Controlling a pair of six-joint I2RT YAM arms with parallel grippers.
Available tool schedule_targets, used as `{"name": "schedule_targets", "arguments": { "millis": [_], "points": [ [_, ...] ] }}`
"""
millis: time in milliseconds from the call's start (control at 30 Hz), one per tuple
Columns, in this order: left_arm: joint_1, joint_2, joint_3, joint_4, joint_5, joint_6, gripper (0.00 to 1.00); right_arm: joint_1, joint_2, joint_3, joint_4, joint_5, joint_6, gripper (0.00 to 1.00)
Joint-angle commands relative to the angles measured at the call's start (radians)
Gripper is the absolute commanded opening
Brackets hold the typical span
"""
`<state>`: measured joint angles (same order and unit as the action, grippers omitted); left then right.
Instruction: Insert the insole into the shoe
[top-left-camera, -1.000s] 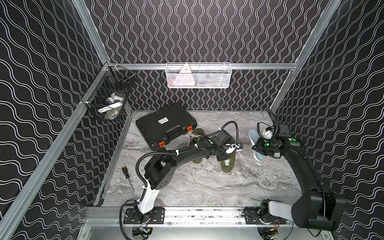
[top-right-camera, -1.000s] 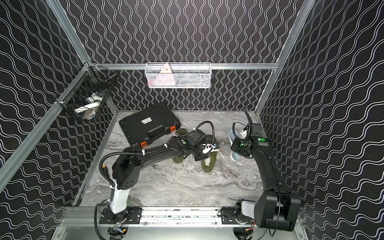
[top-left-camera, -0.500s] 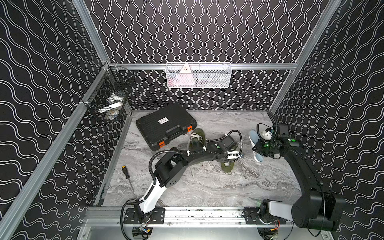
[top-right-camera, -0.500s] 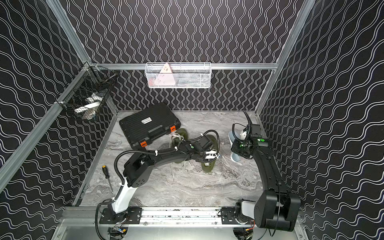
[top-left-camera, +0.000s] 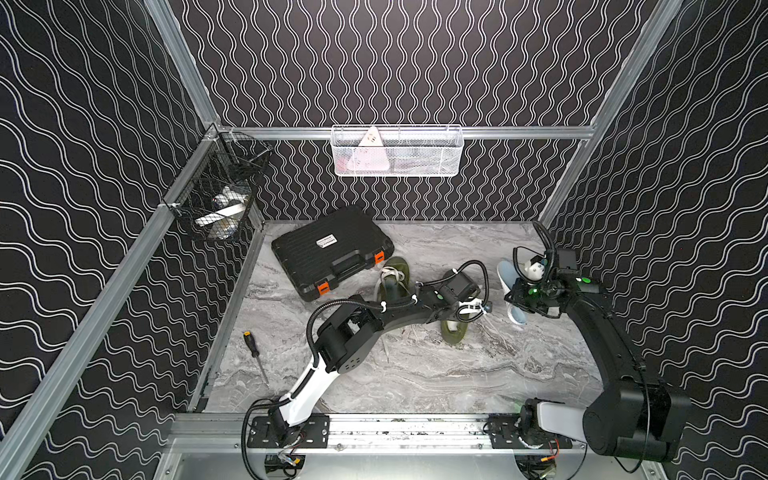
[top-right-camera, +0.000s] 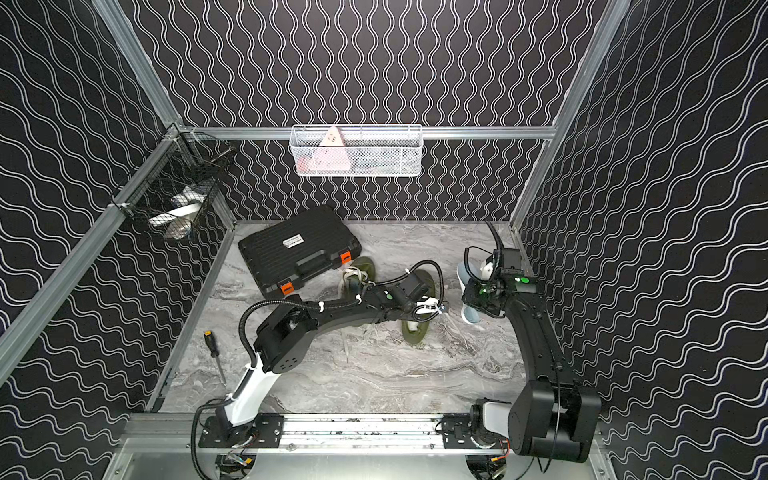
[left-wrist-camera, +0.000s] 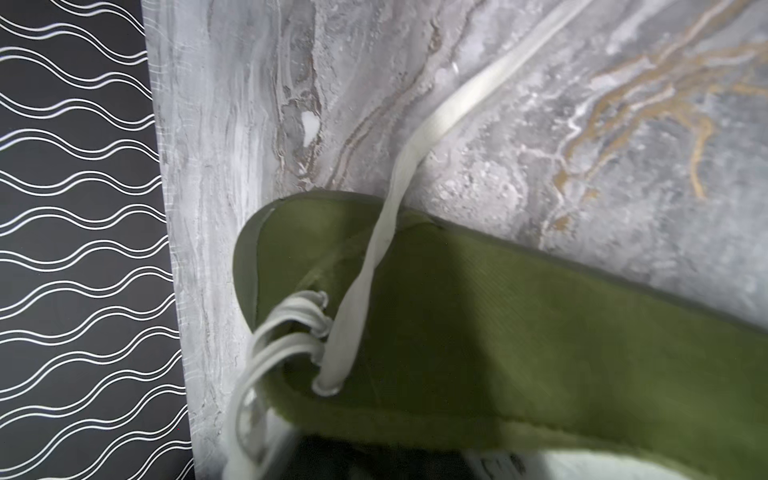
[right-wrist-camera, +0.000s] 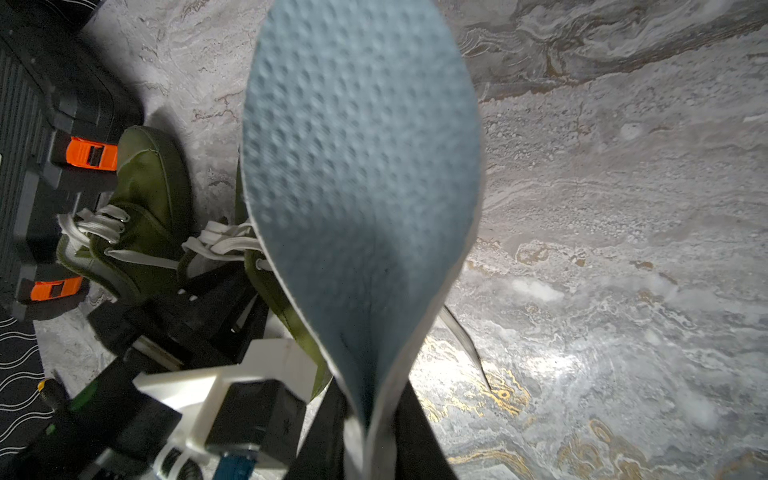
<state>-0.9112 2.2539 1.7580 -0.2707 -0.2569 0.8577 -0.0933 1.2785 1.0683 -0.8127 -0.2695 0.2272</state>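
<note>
Marble tabletop (top-left-camera: 415, 374), dimpled pale-blue insole (right-wrist-camera: 361, 166)

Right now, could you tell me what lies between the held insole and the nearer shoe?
The left gripper pokes past the shoe into that gap; otherwise only bare table reaches the insole, in both top views.

Shoe (left-wrist-camera: 498, 332) cut off by edge; insole (right-wrist-camera: 361, 187) blurred.

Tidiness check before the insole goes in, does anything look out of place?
The nearer green shoe has its white lace trailing undone across the table, and a screwdriver lies loose near the wall.
</note>
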Motion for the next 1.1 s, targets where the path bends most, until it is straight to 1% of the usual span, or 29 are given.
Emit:
{"name": "schedule_targets", "arguments": {
  "millis": [0,167,300,433,533,600,667,800,900,967,1067],
  "points": [
    [0.002,0.002,0.040,-0.063,0.022,-0.022,0.00,0.001,-0.007,0.007,0.002,0.011,-0.011,0.20],
    [0.004,-0.016,0.107,-0.243,0.102,-0.067,0.00,0.001,-0.008,0.008,0.000,0.009,-0.012,0.20],
    [0.012,-0.029,0.157,-0.367,0.177,-0.132,0.00,0.001,-0.013,0.006,-0.002,0.012,-0.015,0.20],
    [0.024,-0.006,0.253,-0.522,0.259,-0.194,0.00,0.001,-0.016,0.000,0.000,0.010,-0.021,0.20],
    [0.032,0.029,0.344,-0.619,0.261,-0.260,0.00,0.001,-0.014,0.000,0.000,0.010,-0.027,0.20],
    [0.043,0.043,0.377,-0.660,0.272,-0.299,0.00,0.001,-0.013,-0.002,-0.001,0.013,-0.032,0.20],
    [0.061,0.046,0.389,-0.680,0.313,-0.347,0.00,0.001,-0.009,-0.004,0.000,0.012,-0.034,0.20],
    [0.124,0.039,0.376,-0.680,0.480,-0.477,0.00,0.005,-0.006,-0.011,-0.003,0.011,-0.048,0.20],
    [0.170,0.026,0.345,-0.641,0.618,-0.598,0.00,0.023,-0.003,-0.011,-0.008,0.019,-0.063,0.19],
    [0.189,0.013,0.317,-0.605,0.681,-0.646,0.00,0.044,0.006,-0.001,-0.024,0.025,-0.075,0.19],
    [0.199,-0.009,0.275,-0.537,0.746,-0.704,0.00,0.082,0.020,0.021,-0.059,0.043,-0.090,0.19]
  ]
}}
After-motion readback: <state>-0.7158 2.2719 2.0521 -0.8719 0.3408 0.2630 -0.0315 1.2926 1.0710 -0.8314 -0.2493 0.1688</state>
